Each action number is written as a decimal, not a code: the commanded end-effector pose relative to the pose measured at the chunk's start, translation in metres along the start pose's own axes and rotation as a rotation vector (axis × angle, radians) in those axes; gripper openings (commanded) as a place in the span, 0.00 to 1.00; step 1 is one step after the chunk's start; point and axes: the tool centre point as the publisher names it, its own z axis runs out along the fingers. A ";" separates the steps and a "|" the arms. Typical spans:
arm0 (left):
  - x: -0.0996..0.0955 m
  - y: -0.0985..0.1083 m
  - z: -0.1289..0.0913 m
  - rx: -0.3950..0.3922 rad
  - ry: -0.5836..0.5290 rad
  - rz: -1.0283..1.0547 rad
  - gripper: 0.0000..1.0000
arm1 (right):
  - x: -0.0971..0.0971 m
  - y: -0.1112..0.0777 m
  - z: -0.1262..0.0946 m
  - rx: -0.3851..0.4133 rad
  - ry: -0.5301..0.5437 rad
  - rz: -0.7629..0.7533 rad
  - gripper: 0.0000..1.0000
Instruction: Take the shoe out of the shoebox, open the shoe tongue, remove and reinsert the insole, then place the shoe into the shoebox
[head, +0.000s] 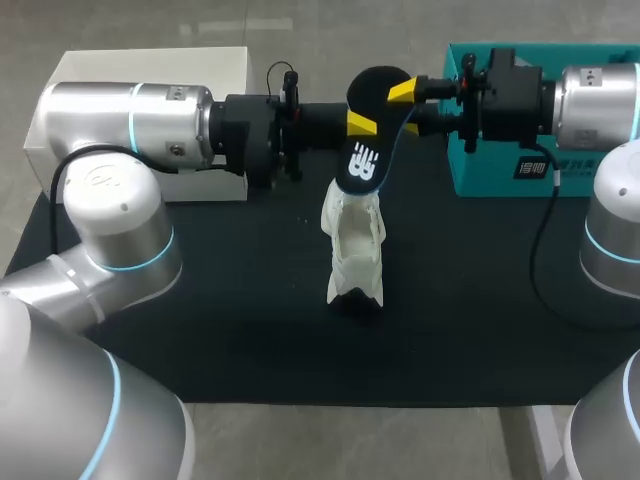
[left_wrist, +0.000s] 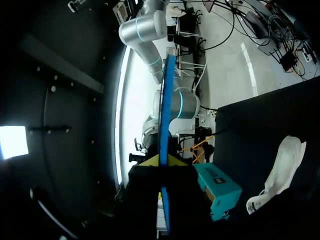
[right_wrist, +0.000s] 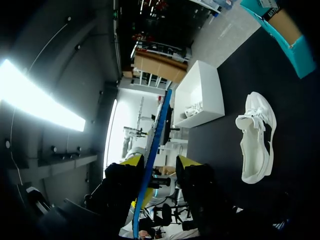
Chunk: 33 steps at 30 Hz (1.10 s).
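Observation:
A black insole (head: 365, 160) with a blue underside and a white logo hangs above the mat, over the white shoe (head: 355, 250), which lies on the mat. My left gripper (head: 360, 123) is shut on the insole's middle; in the left wrist view the insole (left_wrist: 166, 100) stands edge-on between its yellow tips (left_wrist: 164, 161). My right gripper (head: 395, 92) is at the insole's upper end. In the right wrist view the insole (right_wrist: 157, 125) runs between the right gripper's (right_wrist: 160, 161) fingers, close to one finger with a gap to the other, so it is open. The shoe (right_wrist: 256, 137) lies beside them.
A white shoebox (head: 150, 70) stands at the back left behind my left arm. A teal box (head: 500, 170) stands at the back right under my right arm. A black mat (head: 250, 330) covers the table, bare in front of the shoe.

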 end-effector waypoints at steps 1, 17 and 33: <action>-0.002 0.007 0.006 0.015 0.004 -0.003 0.00 | 0.000 0.002 0.004 0.004 0.000 -0.003 0.37; 0.003 0.006 0.006 0.003 0.022 -0.030 0.82 | 0.002 0.005 0.004 0.006 -0.002 -0.038 0.00; 0.000 0.013 -0.048 -0.023 0.367 -0.052 1.00 | -0.017 0.007 0.007 0.018 -0.047 -0.040 0.00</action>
